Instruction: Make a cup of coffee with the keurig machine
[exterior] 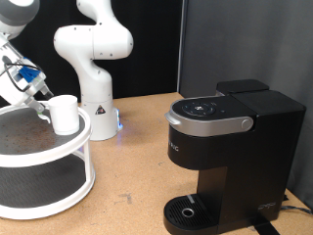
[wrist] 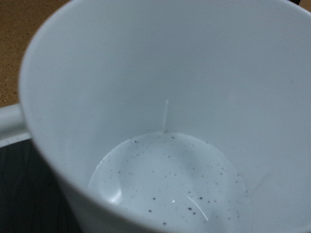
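Observation:
The white cup (exterior: 65, 114) stands on the top tier of a round white stand (exterior: 80, 147) at the exterior view's left. My gripper (exterior: 41, 98) is right against the cup's left side, at its rim. In the wrist view the cup (wrist: 175, 107) fills the frame; I look into its pale, speckled, empty inside, and no fingers show. The black keurig machine (exterior: 227, 147) stands at the exterior view's right with its grey-silver lid handle (exterior: 210, 124) down. Nothing sits on its round drip base (exterior: 186, 211).
The white robot arm base (exterior: 95, 93) stands behind the stand, with a blue light (exterior: 119, 123) at its foot. The wooden table (exterior: 132, 171) stretches between stand and machine. A black curtain (exterior: 245, 44) hangs at the back.

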Tool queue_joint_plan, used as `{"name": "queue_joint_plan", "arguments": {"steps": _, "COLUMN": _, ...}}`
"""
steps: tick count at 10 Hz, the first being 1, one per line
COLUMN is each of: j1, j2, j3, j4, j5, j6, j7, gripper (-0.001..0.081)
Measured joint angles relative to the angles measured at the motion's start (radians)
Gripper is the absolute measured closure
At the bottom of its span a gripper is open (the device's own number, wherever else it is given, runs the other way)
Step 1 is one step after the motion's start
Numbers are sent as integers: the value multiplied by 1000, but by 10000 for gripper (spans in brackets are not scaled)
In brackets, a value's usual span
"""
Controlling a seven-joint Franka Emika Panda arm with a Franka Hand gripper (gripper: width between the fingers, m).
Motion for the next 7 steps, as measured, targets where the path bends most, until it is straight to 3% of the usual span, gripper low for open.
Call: {"name": "queue_joint_plan", "arguments": {"steps": 7, "j1": 11, "j2": 11, "j3": -23, "j4": -7, "j5": 94, "j6": 71, "j7": 1, "gripper": -1}}
